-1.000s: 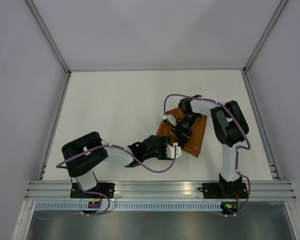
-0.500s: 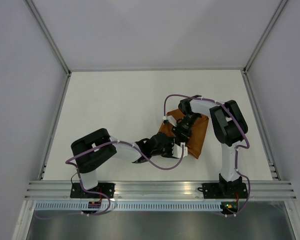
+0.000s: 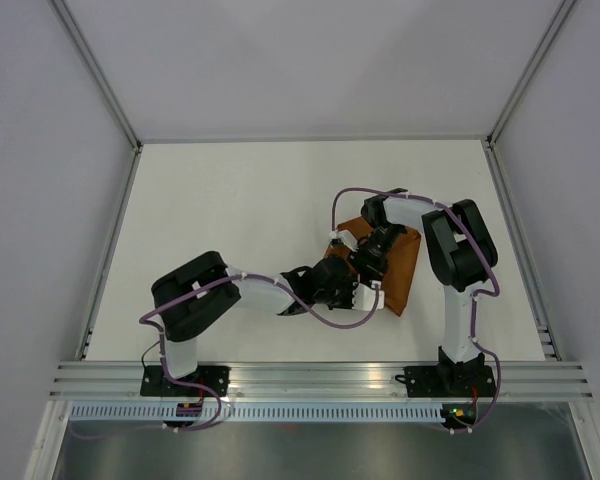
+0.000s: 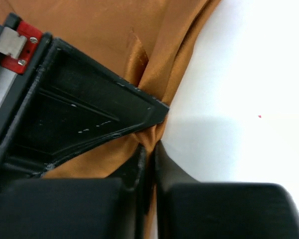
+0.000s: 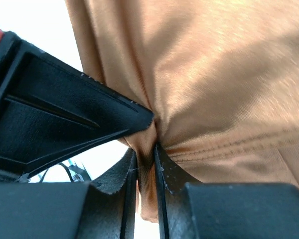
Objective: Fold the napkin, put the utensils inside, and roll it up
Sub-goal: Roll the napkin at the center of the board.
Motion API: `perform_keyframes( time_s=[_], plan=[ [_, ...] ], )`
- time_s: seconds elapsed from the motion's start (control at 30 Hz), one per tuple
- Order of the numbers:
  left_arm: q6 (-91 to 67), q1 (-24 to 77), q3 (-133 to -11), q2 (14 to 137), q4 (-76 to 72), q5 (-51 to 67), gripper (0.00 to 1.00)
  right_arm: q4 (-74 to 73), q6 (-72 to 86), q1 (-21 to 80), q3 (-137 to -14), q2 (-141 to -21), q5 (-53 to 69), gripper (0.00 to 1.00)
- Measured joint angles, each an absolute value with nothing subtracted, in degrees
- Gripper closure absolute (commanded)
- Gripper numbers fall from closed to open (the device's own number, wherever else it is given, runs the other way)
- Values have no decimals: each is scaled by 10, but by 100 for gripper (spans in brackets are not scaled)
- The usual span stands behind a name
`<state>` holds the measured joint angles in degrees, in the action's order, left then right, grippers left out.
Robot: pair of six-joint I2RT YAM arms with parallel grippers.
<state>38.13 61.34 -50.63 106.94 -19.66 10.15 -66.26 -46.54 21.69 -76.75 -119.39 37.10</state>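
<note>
The napkin (image 3: 402,262), a rust-brown cloth, lies on the right-centre part of the white table (image 3: 230,220), in front of the right arm's base and well away from the left edge. From above it shows as a slanted, folded patch; its right side is bare, and its left side is covered by the two black wrists that meet over it. In the left wrist view the left gripper (image 4: 150,144) is clamped on the napkin. The jaws are drawn nearly together, with a narrow gather of cloth pinched between the two blocky fingers at the bottom. The fabric creases and fans away from the pinch towards the top of that view, with bare table just beside its right edge. In the right wrist view the right gripper (image 5: 147,144) is likewise squeezed tight on the napkin. A bunched fold runs down between the two fingers (image 5: 65,109), and above them the cloth spreads taut, with a stitched hem line crossing to the right. Seen from above, a purple cable (image 3: 325,325) loops along each arm, and both bases sit on the aluminium rail (image 3: 320,378) at the near edge.
</note>
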Motion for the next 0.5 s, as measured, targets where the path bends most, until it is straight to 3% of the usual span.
perform_keyframes(
  time_s=[0.17, 0.5],
  plan=[
    [381, 609, -562, 1082, -116, 117, 98, -669, -467, 211, -770, -1194, 360, 73],
    [347, 596, -640, 1113, -20, 148, 98, -661, -456, 200, -762, -1164, 351, 46]
  ],
)
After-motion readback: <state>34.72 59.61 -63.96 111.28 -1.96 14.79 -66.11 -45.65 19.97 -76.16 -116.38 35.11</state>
